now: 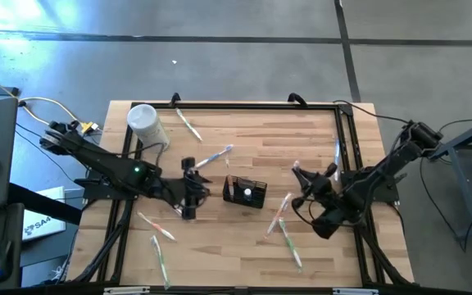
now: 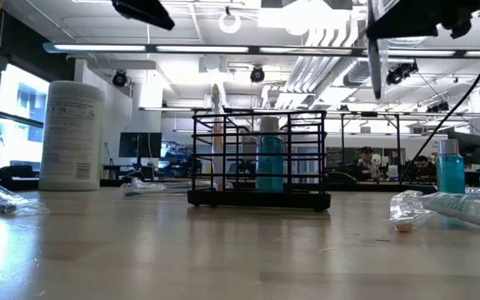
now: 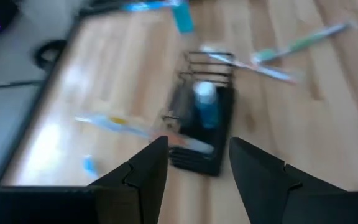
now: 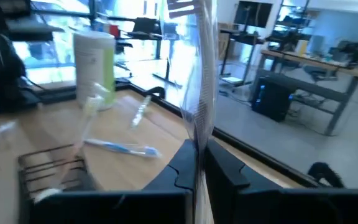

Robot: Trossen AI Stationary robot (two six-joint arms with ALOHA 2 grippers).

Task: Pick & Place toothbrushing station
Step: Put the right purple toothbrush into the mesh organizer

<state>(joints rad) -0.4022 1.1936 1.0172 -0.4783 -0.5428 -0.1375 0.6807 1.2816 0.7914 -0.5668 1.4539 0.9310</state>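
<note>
Toothbrushing station sits mid-table, partly filled; wrapped toothbrushes lie loose around it. Right end effector pinches a wrapped toothbrush aloft; left end effector spread, empty, above the station.

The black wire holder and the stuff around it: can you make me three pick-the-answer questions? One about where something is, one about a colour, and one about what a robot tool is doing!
1. Where is the white container?
A. on the floor
B. near a corner of the table, on the left arm's side
C. hanging in the air

2. What colour is the wire holder?
A. red
B. black
C. yellow

3. What is the right tool doing?
A. open and empty
B. shut on the holder
C. shut on a wrapped toothbrush

Answers:
1 B, the high view shows it standing by that corner.
2 B, its wires look black in each view.
3 C, its wrist view shows it pinching the wrapper.
</note>
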